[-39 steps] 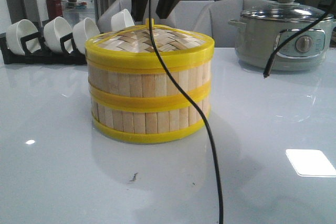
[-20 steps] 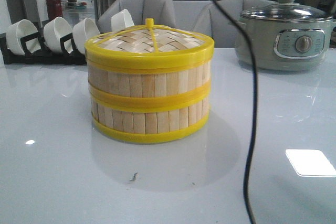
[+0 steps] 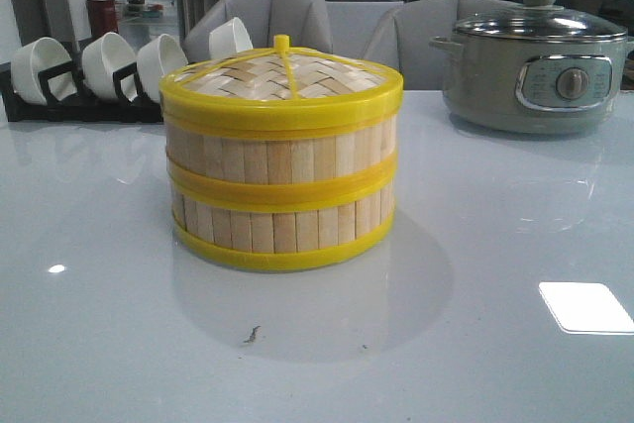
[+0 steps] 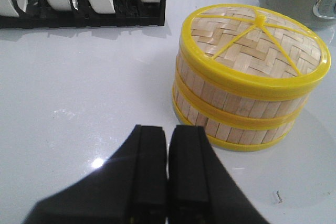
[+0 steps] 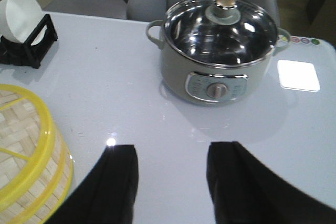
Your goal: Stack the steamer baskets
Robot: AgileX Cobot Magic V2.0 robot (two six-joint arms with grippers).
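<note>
Two steamer baskets stand stacked on the white table: the upper basket (image 3: 282,158) sits on the lower basket (image 3: 282,227). The woven bamboo lid (image 3: 282,76) with yellow rim and knob covers the top. The stack also shows in the left wrist view (image 4: 247,98) and partly in the right wrist view (image 5: 26,166). My left gripper (image 4: 168,135) is shut and empty, a little short of the stack. My right gripper (image 5: 170,153) is open and empty over bare table between the stack and the pot. Neither gripper shows in the front view.
A grey-green electric pot (image 3: 540,61) with glass lid stands at the back right, also in the right wrist view (image 5: 220,51). A black rack with white bowls (image 3: 89,71) lines the back left. Grey chairs (image 3: 277,17) stand behind the table.
The arm above the lid and its black cable have left the front view, drawing back to the right. The stack with its lid has not moved.
</note>
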